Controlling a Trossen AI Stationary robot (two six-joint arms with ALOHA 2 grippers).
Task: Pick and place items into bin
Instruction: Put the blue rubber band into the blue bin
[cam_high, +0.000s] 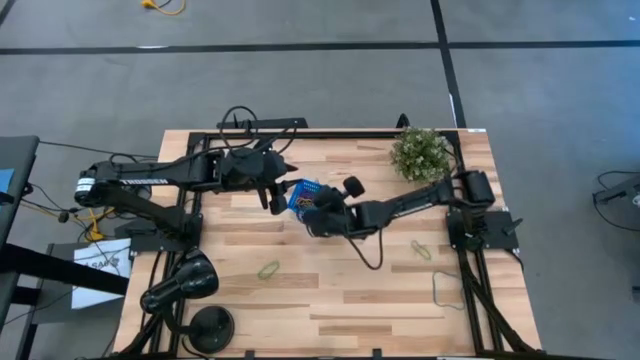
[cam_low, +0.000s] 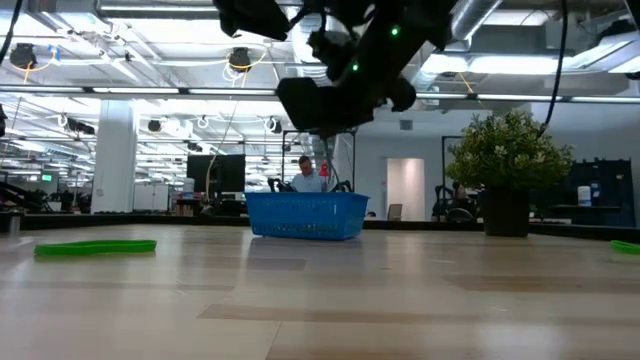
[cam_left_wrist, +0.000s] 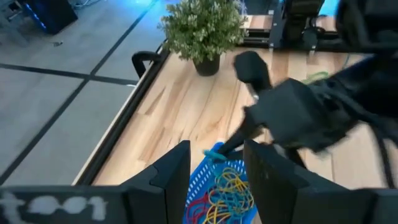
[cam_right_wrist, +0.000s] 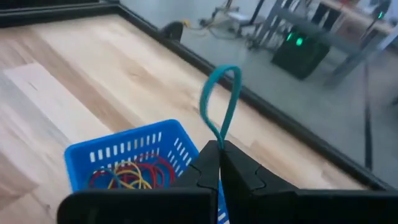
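Bin (cam_right_wrist: 127, 158) sits directly under and just ahead of the right gripper (cam_right_wrist: 219, 149), already holding a tangle of red and yellow loops (cam_right_wrist: 130, 175), so it's parked there as the drop target. Right gripper's fingers are pinched fully shut on a teal loop (cam_right_wrist: 221, 102), which stands up above the tips, likely carried high to clear the rim. Left gripper (cam_left_wrist: 214, 165) hovers over the bin's other side, fingers apart, holding nothing.
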